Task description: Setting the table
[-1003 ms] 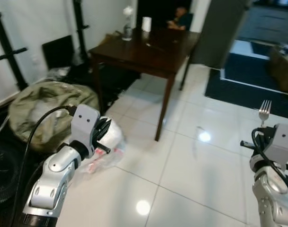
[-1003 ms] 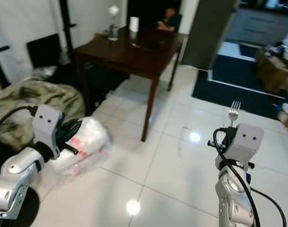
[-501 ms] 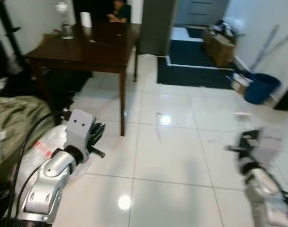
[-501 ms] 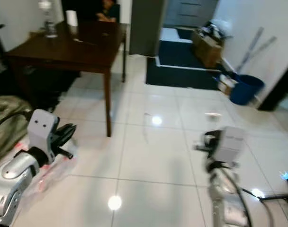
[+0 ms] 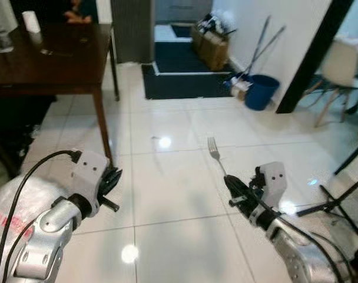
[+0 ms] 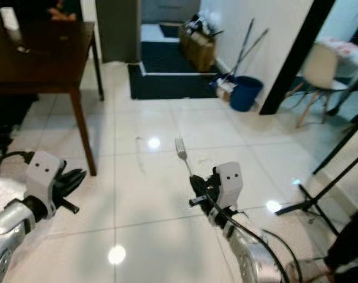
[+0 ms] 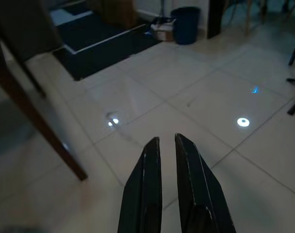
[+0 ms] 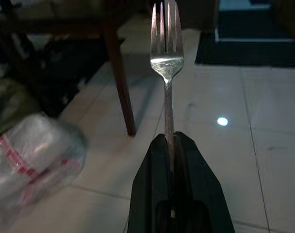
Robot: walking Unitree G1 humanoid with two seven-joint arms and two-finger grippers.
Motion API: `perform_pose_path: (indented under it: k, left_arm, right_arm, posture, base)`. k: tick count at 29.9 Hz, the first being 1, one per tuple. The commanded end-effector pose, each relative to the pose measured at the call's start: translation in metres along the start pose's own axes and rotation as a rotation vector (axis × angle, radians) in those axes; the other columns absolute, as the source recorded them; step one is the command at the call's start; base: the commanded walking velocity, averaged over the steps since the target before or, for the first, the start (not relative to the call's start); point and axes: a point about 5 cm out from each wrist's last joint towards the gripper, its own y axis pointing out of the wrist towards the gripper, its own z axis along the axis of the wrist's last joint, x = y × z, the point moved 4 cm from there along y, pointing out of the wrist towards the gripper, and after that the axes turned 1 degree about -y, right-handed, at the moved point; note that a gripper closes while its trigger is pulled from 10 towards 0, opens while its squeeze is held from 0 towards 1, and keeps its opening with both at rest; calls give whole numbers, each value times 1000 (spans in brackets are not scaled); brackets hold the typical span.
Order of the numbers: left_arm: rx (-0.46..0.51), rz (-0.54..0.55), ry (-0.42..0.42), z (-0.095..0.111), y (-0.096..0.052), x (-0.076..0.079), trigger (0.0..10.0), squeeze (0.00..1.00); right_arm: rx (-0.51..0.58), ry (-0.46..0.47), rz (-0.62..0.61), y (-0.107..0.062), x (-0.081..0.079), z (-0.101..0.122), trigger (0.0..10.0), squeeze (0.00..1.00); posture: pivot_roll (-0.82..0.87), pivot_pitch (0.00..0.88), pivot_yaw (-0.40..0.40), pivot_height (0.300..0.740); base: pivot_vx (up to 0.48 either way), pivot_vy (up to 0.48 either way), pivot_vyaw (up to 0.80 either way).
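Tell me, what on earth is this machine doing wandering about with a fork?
It looks to be setting the table. The right gripper is shut on the handle of a metal fork, tines pointing up and away from it. The left gripper carries nothing, its fingers nearly closed. The robot stands on a glossy white tiled floor, with the dark wooden table ahead to its left, out of reach for now. The fork is not yet laid down.

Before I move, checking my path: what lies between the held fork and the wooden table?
Bare white floor tiles, seen from the head views, separate the fork from the wooden table.
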Motion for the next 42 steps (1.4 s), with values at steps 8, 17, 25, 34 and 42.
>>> perform_pose_path:
  k: [8, 17, 25, 34, 42]
  left_arm:
    - [42, -6, -18, 0, 7, 17, 10000, 0]
    - [65, -53, -19, 7, 11, 27, 10000, 0]
    - [87, -86, -24, 11, 14, 37, 10000, 0]
    - [95, -104, -28, 13, 15, 40, 10000, 0]
    - [103, -119, -26, 15, 18, 43, 10000, 0]
  right_arm:
    - [8, 57, 120, -8, -22, -3, 10000, 0]
    - [8, 68, 96, -10, -17, -3, 10000, 0]
    - [1, 78, 84, -11, -13, -4, 10000, 0]
    - [-2, 77, 69, -12, -10, -5, 10000, 0]
    - [-4, 78, 63, -12, -9, -6, 10000, 0]
  posture:
    - [90, 91, 12, 740]
    - [87, 93, 13, 740]
    - [85, 92, 11, 740]
    - [80, 88, 18, 740]
    - [80, 82, 22, 740]
  base:
    - [219, 0, 0]
    - [480, 0, 0]
    - [456, 0, 0]
    - [474, 0, 0]
    - [480, 0, 0]
